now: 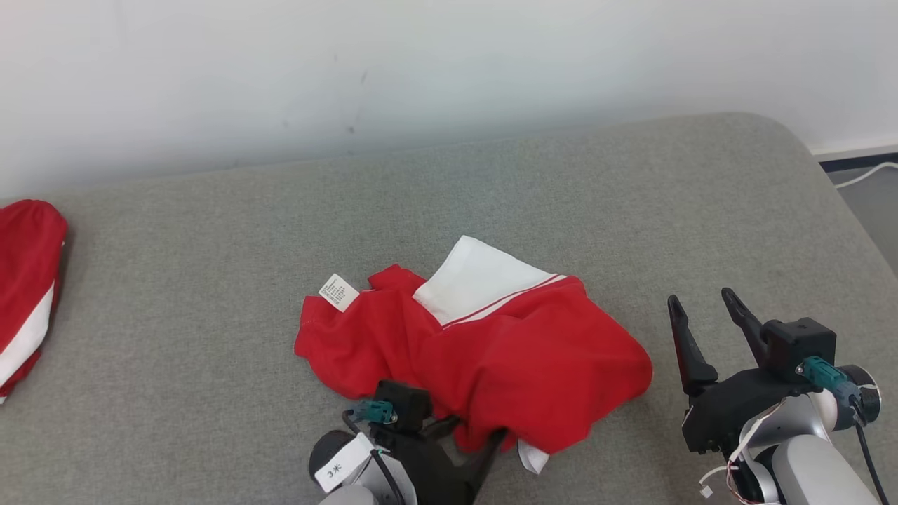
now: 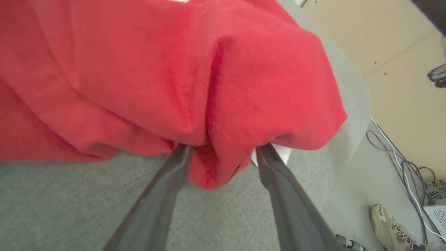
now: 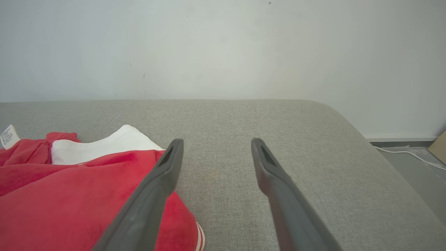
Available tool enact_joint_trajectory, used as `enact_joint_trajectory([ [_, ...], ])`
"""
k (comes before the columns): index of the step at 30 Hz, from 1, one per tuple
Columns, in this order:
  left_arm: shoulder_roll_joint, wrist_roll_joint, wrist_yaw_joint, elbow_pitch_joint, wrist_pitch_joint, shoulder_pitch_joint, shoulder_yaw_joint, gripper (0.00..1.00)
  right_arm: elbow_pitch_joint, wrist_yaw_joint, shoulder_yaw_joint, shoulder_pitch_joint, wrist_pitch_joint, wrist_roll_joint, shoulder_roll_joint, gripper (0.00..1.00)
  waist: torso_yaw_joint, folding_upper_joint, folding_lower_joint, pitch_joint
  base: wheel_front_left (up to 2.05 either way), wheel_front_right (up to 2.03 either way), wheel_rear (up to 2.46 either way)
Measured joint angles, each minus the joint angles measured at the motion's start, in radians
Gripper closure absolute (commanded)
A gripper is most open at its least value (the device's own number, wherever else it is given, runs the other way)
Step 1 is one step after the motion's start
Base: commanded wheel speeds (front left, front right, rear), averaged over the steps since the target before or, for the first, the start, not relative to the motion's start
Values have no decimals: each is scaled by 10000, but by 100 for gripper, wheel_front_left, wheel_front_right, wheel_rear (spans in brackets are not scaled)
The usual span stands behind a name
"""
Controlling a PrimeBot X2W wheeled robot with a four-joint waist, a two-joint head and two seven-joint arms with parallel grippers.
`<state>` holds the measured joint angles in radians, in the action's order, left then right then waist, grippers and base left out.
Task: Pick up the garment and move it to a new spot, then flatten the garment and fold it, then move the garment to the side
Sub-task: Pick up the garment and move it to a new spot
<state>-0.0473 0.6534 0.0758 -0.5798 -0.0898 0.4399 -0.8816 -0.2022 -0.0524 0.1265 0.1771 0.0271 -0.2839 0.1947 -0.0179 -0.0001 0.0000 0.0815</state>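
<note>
The garment (image 1: 505,351) is red with a white panel and a white care label, and lies crumpled on the grey cushion (image 1: 210,245) near its front middle. My left gripper (image 1: 473,431) sits at the garment's near edge. In the left wrist view its two fingers (image 2: 167,181) stand wide apart, open, with a fold of the garment (image 2: 139,69) drooping between them and covering their tips. My right gripper (image 1: 701,298) is open and empty, hovering just right of the garment. In the right wrist view the right gripper (image 3: 216,141) points at bare cushion, with the garment (image 3: 69,195) to its left.
A second red and white cloth (image 1: 24,280) lies at the cushion's far left edge. A white wall (image 1: 421,70) backs the cushion. Past its rounded right end is floor with a white cable (image 1: 866,175). A person's shoe (image 2: 390,226) and loose wires (image 2: 393,150) are on the floor.
</note>
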Motion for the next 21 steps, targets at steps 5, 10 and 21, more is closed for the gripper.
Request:
enact_joint_trajectory([
  [5,10,140,-186,577,435,-81,167,0,-267,44,4,-6,21,-79,-17,0,126,0,0,-186,0,0,0],
  [10,-36,-52,-700,779,779,-202,424,0,-408,105,-27,-30,54,-153,-6,0,367,0,0,-394,0,0,0],
  [21,-940,-86,-1613,1116,1507,-487,1582,0,-1114,439,132,667,-238,-224,169,0,1158,0,0,-727,0,0,0],
])
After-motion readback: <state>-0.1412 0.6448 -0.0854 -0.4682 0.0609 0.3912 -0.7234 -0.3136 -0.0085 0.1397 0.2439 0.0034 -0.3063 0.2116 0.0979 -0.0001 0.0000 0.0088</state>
